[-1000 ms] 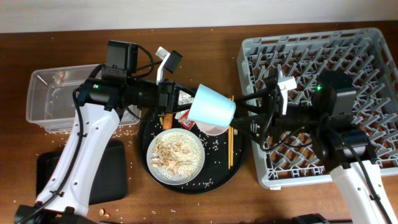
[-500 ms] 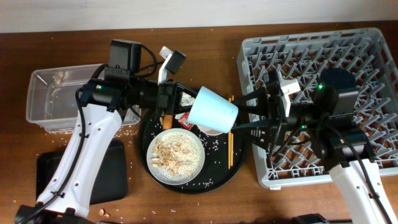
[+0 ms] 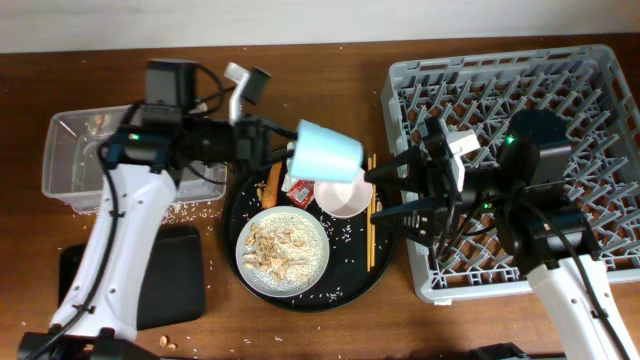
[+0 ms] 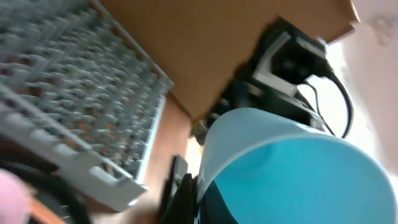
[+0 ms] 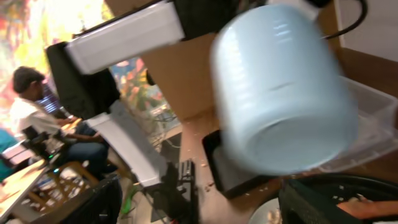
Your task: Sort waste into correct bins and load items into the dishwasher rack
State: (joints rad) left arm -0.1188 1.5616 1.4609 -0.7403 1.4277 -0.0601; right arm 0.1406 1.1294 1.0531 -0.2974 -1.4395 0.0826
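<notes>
My left gripper (image 3: pixel 296 150) is shut on the rim of the small blue cup (image 3: pixel 335 157) and holds it on its side above the round black tray. In the left wrist view the cup (image 4: pixel 298 168) fills the lower right, with a finger at its rim (image 4: pixel 200 194). My right gripper (image 3: pixel 374 193) is open and empty, just right of the cup, whose base faces it (image 5: pixel 280 93). Its fingers (image 5: pixel 205 205) spread wide. The white-pink bowl (image 3: pixel 344 197), chopsticks (image 3: pixel 369 238), red wrapper (image 3: pixel 298 186), carrot piece (image 3: pixel 270 186) and plate (image 3: pixel 283 250) with beige scraps lie below. The tissue is hidden.
The dishwasher rack (image 3: pixel 560 90) stands at the right, under my right arm. The clear tub (image 3: pixel 75 150) is at the left, the flat black tray (image 3: pixel 175 275) in front of it. The round black tray (image 3: pixel 335 290) holds the dishes. Rice grains are scattered about.
My left gripper has carried the blue cup left and slightly back, away from the right gripper's fingers. The right gripper stays open and has shifted a little.
</notes>
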